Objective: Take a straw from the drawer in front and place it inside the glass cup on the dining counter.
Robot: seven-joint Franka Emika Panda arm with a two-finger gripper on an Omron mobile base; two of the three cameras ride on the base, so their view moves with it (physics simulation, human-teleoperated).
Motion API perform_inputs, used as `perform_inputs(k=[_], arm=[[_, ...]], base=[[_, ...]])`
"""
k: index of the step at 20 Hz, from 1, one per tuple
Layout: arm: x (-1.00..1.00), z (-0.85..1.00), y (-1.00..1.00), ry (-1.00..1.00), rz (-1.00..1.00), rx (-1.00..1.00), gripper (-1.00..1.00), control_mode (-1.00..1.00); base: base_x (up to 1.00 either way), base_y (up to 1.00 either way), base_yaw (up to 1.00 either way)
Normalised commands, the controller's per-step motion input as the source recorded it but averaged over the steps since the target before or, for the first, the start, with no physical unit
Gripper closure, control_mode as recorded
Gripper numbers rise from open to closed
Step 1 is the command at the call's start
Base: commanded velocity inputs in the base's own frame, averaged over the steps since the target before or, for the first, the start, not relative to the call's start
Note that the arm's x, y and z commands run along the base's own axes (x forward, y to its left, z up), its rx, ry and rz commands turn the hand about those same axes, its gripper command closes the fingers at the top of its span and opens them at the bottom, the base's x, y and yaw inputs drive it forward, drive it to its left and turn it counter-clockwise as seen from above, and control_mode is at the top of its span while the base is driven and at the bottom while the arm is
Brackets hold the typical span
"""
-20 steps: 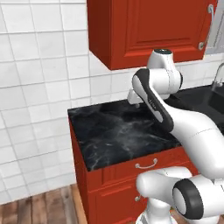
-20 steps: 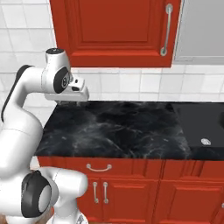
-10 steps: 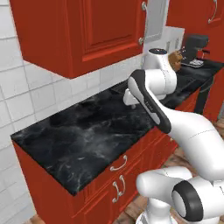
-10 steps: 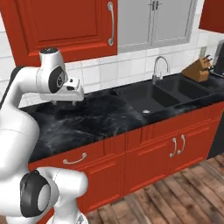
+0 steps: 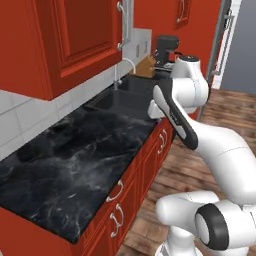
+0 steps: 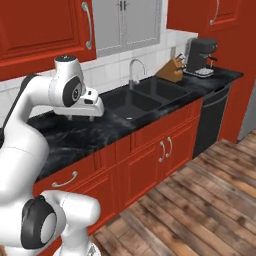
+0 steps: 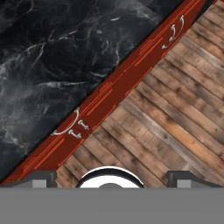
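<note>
Above the near edge of the glossy black marble counter (image 6: 75,135), the two-finger gripper (image 7: 111,176) hangs spread and empty; no straw fetched yet, everything left.

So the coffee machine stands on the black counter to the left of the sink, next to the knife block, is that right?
Not quite. The coffee machine stands to the right of the sink, as the right base view shows. The rest holds: it is on the black counter, next to the knife block.

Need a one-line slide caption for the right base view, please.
Arm raised over black counter, open gripper empty; sink, coffee machine beyond.
</note>
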Motion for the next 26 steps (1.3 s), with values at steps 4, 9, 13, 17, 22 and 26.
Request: perform_inputs(k=[4,9,13,17,22,26], arm=[[0.0,0.0,0.0,0.0,0.0,0.0,-1.0,1.0],[0.0,0.0,0.0,0.0,0.0,0.0,-1.0,1.0],[0.0,0.0,0.0,0.0,0.0,0.0,-1.0,1.0],[0.0,0.0,0.0,0.0,0.0,0.0,-1.0,1.0],[0.0,0.0,0.0,0.0,0.0,0.0,-1.0,1.0],[-0.05,0.0,0.0,0.0,-0.04,0.03,-1.0,-1.0]], base=[[-0.49,0.19,-0.08],[-0.55,0.23,-0.08],[-0.53,0.25,-0.11],[-0.52,0.26,-0.13],[-0.42,0.25,-0.15],[-0.24,0.12,-0.12]])
